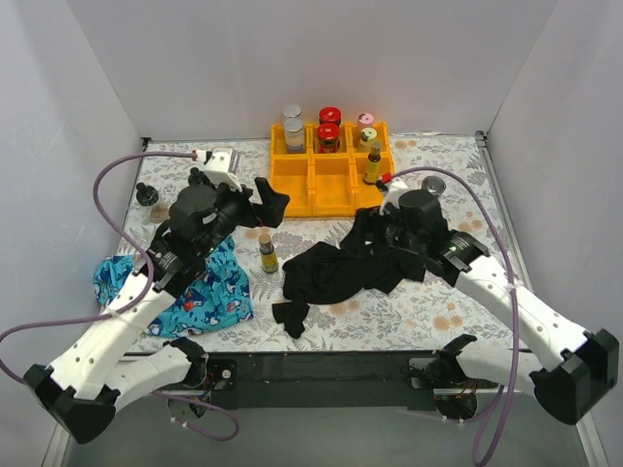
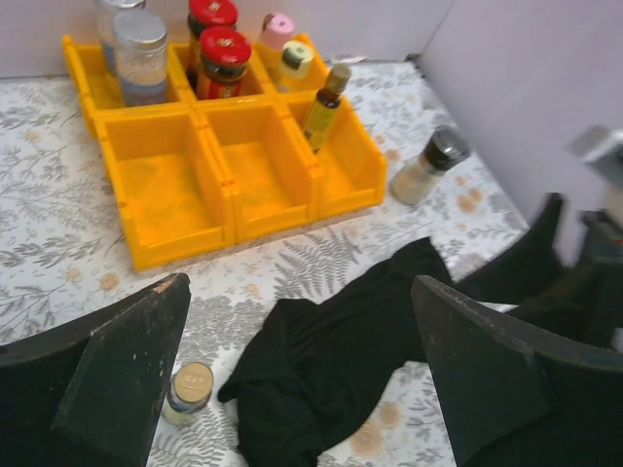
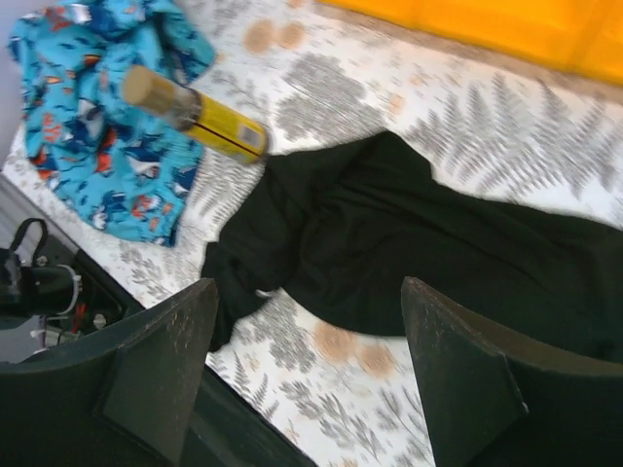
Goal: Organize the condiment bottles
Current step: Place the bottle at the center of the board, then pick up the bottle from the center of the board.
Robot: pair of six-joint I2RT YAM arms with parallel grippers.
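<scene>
Jars (image 1: pixel 329 134) in tray (image 1: pixel 292 190) rear, bottle (image 1: pixel 268 253) before tray, cloth (image 1: pixel 341 268) rt of bottle

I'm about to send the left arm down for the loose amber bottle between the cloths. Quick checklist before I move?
1. left gripper open and empty: ok.
2. right gripper open and empty: ok.
3. loose amber bottle upright and uncovered: ok.
4. black cloth clear of that bottle: ok, but it lies very close.
5. orange tray has free front compartments: ok, left and middle are empty.
6. Nothing else left outside the tray: not ok, black-capped jar sits beside it.
</scene>
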